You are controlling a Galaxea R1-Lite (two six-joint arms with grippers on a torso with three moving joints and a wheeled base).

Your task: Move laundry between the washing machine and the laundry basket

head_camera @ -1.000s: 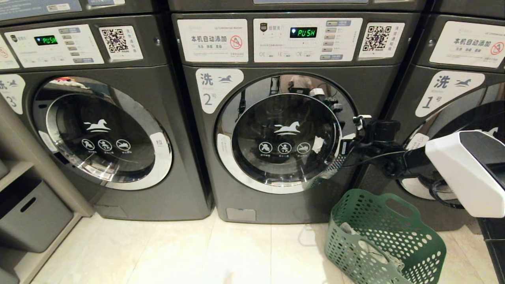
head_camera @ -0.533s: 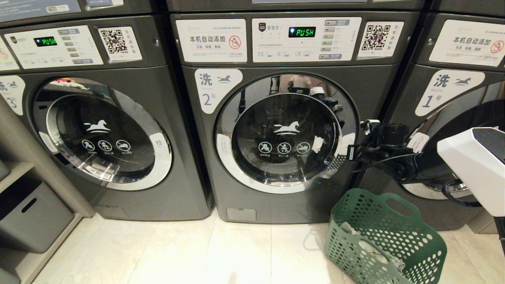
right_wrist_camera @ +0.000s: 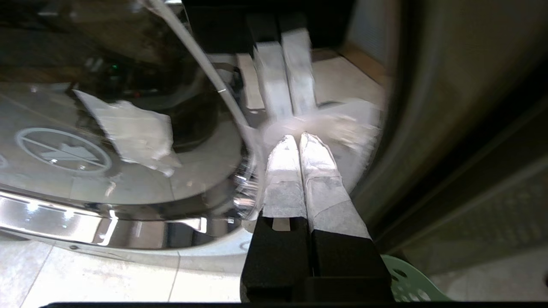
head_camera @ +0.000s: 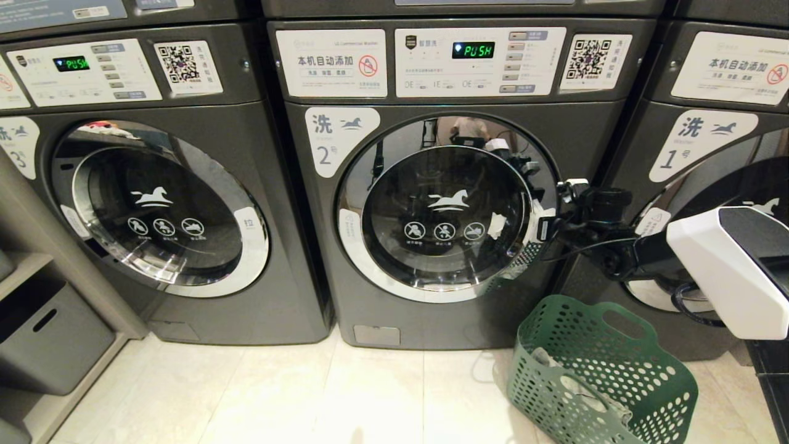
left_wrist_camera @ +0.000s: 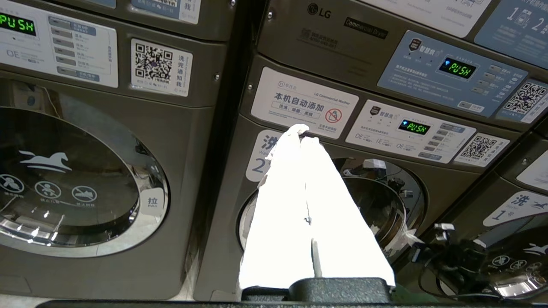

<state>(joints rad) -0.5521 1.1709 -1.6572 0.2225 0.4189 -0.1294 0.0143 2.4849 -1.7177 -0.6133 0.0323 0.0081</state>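
The washing machine (head_camera: 579, 135) marked 2 stands in the middle with its round glass door (head_camera: 444, 216) closed. My right gripper (head_camera: 541, 228) is shut and empty, its taped fingertips (right_wrist_camera: 284, 147) against the right side of the door's chrome rim (right_wrist_camera: 252, 141). The green laundry basket (head_camera: 641, 376) sits on the floor below the right arm, and the grey-olive laundry (head_camera: 576, 394) lies inside it. My left gripper (left_wrist_camera: 302, 132) is shut on nothing, held off in front of the same washing machine (left_wrist_camera: 222, 192); it is outside the head view.
Alike washers marked 3 (head_camera: 154, 209) and 1 (head_camera: 703, 142) flank the middle one. A grey bin (head_camera: 49, 336) sits on a low shelf at the left. Pale tiled floor (head_camera: 308, 394) lies open in front of the machines.
The right arm drew back to the right half a second ago and has returned to the door's right rim. The door stays closed; basket and laundry have not moved.
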